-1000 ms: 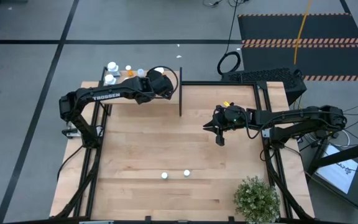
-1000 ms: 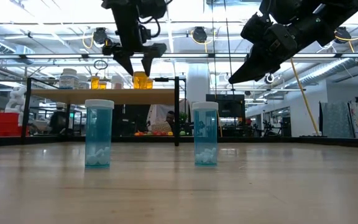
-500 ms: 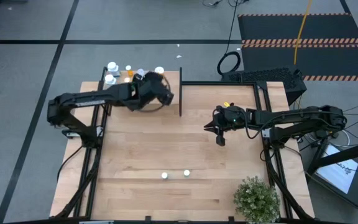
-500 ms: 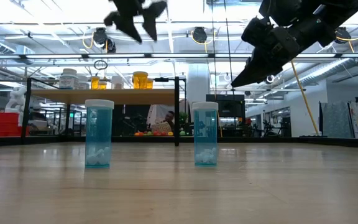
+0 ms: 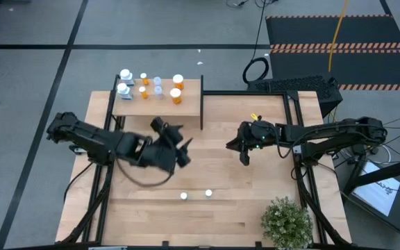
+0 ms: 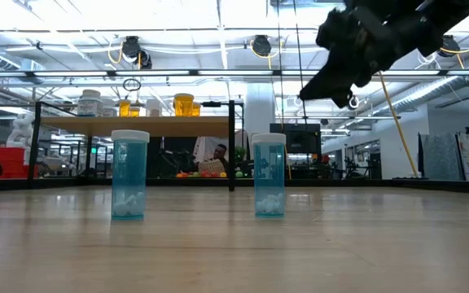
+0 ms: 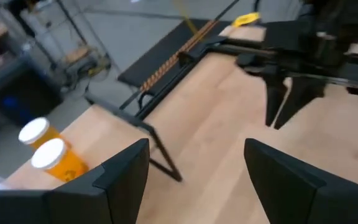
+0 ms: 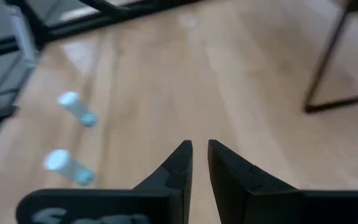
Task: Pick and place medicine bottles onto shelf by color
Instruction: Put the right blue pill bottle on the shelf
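Now between two picks: left gripper empty, fingers spread wide, over mid-table.
Still to fetch two blue bottles, one beside the other, upright near front edge; next move probably down over one, then up to shelf by pale ones. Right gripper hovering nearly closed, holding nothing. Potted plant at corner, out of the way.
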`<action>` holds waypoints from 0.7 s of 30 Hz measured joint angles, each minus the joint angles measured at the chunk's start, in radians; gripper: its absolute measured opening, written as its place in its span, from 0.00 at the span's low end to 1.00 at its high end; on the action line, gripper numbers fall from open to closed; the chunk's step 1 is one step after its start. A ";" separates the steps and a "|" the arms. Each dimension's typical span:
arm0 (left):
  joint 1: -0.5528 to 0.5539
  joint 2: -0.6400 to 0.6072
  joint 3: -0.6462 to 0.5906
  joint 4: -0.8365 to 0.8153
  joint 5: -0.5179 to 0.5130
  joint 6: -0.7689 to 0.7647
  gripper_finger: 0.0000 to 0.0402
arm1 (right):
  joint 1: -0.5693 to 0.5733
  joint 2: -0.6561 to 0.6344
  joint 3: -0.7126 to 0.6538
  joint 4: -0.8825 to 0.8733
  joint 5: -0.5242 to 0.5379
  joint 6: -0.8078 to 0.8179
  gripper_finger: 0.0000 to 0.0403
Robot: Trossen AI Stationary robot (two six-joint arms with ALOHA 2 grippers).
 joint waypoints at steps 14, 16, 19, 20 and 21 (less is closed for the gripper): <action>-0.253 0.015 -0.381 0.724 0.011 0.233 0.66 | 0.272 0.001 0.000 0.097 0.172 0.095 0.12; -0.255 0.014 -0.445 0.879 0.064 0.334 0.66 | 0.309 0.008 0.000 0.165 0.234 0.099 0.12; -0.239 0.013 -0.499 0.980 0.128 0.400 0.66 | 0.357 0.025 0.000 0.271 0.268 0.118 0.12; -0.231 0.013 -0.504 0.982 0.145 0.404 0.66 | 0.373 0.034 0.000 0.289 0.277 0.120 0.12; -0.222 0.013 -0.505 0.978 0.157 0.404 0.66 | 0.392 0.043 0.000 0.296 0.293 0.125 0.12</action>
